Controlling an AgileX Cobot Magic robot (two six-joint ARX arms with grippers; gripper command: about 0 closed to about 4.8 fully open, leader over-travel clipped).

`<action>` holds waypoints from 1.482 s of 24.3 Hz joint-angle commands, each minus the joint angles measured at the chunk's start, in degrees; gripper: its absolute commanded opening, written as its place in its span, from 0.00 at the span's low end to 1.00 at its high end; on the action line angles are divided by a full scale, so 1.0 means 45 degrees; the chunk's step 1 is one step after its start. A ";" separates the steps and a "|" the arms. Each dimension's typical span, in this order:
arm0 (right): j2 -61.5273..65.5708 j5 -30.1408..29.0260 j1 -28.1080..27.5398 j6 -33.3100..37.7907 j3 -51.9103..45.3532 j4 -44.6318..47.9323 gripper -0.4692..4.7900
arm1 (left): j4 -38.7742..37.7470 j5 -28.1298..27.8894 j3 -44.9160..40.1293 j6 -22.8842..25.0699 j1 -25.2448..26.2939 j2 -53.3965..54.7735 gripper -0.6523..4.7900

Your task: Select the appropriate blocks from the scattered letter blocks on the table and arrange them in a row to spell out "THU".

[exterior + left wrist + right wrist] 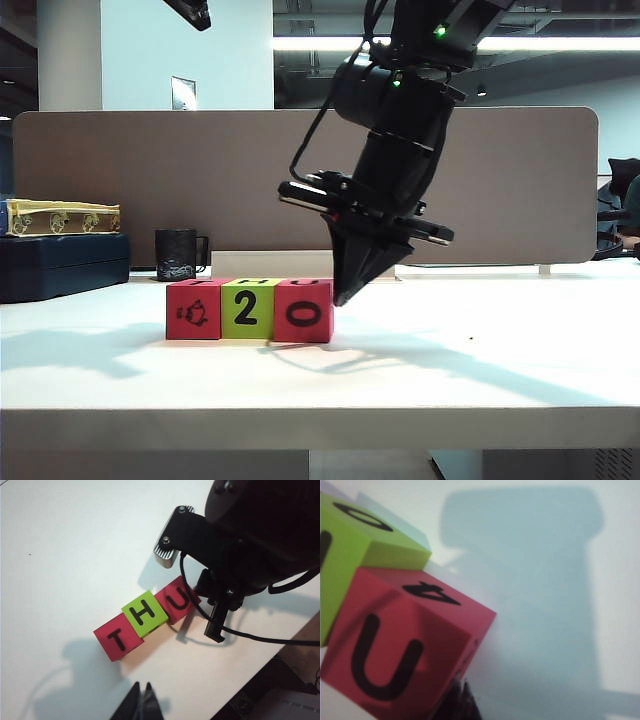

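- I see three letter blocks in a touching row on the table [480, 360]: red T block [116, 639], green H block [143, 612], red U block [176, 600].
- My right tool [343, 296], tips pressed together, sits at the U block's outer side.
- My left tool [141, 700] hangs above the table near the T block, tips together and holding nothing.

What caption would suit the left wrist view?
Red, lime and red letter blocks spell THU on the white table, right gripper shut beside the U.
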 commanded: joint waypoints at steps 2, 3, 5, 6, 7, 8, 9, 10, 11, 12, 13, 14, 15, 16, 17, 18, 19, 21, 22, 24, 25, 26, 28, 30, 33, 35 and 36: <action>-0.0073 -0.0015 0.0107 0.0374 0.0068 0.0466 0.08 | -0.0063 0.0107 0.0044 0.0005 0.0005 -0.0078 0.11; -0.0073 0.0015 0.0107 0.0340 0.0068 0.0257 0.08 | -0.0068 0.0097 0.0044 0.0005 0.0005 -0.0078 0.11; -0.0073 0.0180 0.0107 0.0253 0.0068 -0.0291 0.08 | -0.0083 0.0087 0.0044 0.0005 0.0005 -0.0078 0.11; -0.0087 0.0389 0.0107 0.0228 0.0068 -0.0534 0.08 | -0.0083 0.0087 0.0044 0.0005 0.0005 -0.0078 0.11; -0.0102 0.0457 0.0107 0.0223 0.0068 -0.0777 0.08 | -0.0083 0.0087 0.0044 0.0010 0.0005 -0.0078 0.11; -0.0121 0.0442 0.0107 0.0228 0.0068 -0.0918 0.08 | -0.0078 0.0087 0.0044 0.0010 0.0005 -0.0078 0.11; -0.0151 0.0204 0.0160 0.0233 0.0068 -0.1112 0.08 | -0.0068 0.0092 0.0044 0.0010 0.0005 -0.0078 0.11; -0.0185 0.0112 0.0209 0.0228 0.0068 -0.1171 0.08 | -0.0063 0.0092 0.0044 0.0010 0.0005 -0.0078 0.11; -0.0214 0.0005 0.0277 0.0228 0.0068 -0.1209 0.08 | -0.0063 0.0092 0.0044 0.0010 0.0005 -0.0078 0.11; -0.0228 0.0024 0.0398 0.0228 0.0068 -0.1205 0.08 | -0.0058 0.0092 0.0044 0.0010 0.0005 -0.0078 0.11; -0.0238 0.0019 0.0607 0.0233 0.0068 -0.1073 0.08 | -0.0053 0.0087 0.0044 0.0010 0.0005 -0.0078 0.11; -0.0238 0.0015 0.0738 0.0233 0.0068 -0.0933 0.08 | -0.0058 0.0087 0.0044 0.0010 0.0005 -0.0078 0.11; -0.0233 0.0029 0.0928 0.0233 0.0068 -0.0675 0.08 | -0.0053 0.0087 0.0044 0.0010 0.0005 -0.0078 0.11; -0.0228 0.0034 0.1030 0.0233 0.0068 -0.0486 0.08 | -0.0058 0.0087 0.0044 0.0010 0.0005 -0.0078 0.11; -0.0223 0.0044 0.1103 0.0238 0.0068 -0.0350 0.08 | -0.0058 0.0083 0.0044 0.0010 0.0005 -0.0078 0.11; -0.0199 0.0102 0.1224 0.0243 0.0068 -0.0039 0.08 | -0.0068 0.0083 0.0044 0.0010 0.0005 -0.0078 0.11; -0.0185 0.0117 0.1234 0.0253 0.0068 0.0097 0.08 | -0.0073 0.0083 0.0044 0.0010 0.0005 -0.0078 0.11; -0.0083 0.0126 0.1277 0.0306 0.0068 0.0563 0.08 | -0.0068 0.0083 0.0044 0.0010 0.0005 -0.0078 0.11; -0.0044 0.0126 0.1277 0.0321 0.0068 0.0797 0.08 | -0.0063 0.0083 0.0044 0.0010 0.0005 -0.0078 0.11; 0.0015 0.0136 0.1282 0.0330 0.0068 0.1039 0.08 | -0.0063 0.0078 0.0044 0.0010 0.0005 -0.0078 0.11; 0.0019 0.0189 0.1277 0.0330 0.0068 0.1064 0.08 | -0.0058 0.0083 0.0044 0.0010 0.0005 -0.0078 0.11; 0.0044 0.0525 0.1273 0.0330 0.0068 0.1103 0.08 | -0.0053 0.0083 0.0044 0.0010 0.0005 -0.0078 0.11; 0.0063 0.0699 0.1258 0.0325 0.0068 0.1151 0.08 | -0.0039 0.0083 0.0044 0.0010 0.0005 -0.0078 0.11; 0.0068 0.0704 0.1258 0.0325 0.0068 0.1258 0.08 | -0.0034 0.0087 0.0044 0.0010 0.0005 -0.0078 0.11; 0.0073 0.0699 0.1258 0.0330 0.0068 0.1501 0.08 | -0.0039 0.0087 0.0044 0.0005 0.0005 -0.0078 0.11; 0.0078 0.0699 0.1258 0.0330 0.0068 0.1661 0.08 | -0.0044 0.0087 0.0044 0.0005 0.0005 -0.0078 0.11; 0.0083 0.0699 0.1258 0.0335 0.0068 0.1676 0.08 | -0.0044 0.0087 0.0044 0.0005 0.0005 -0.0078 0.11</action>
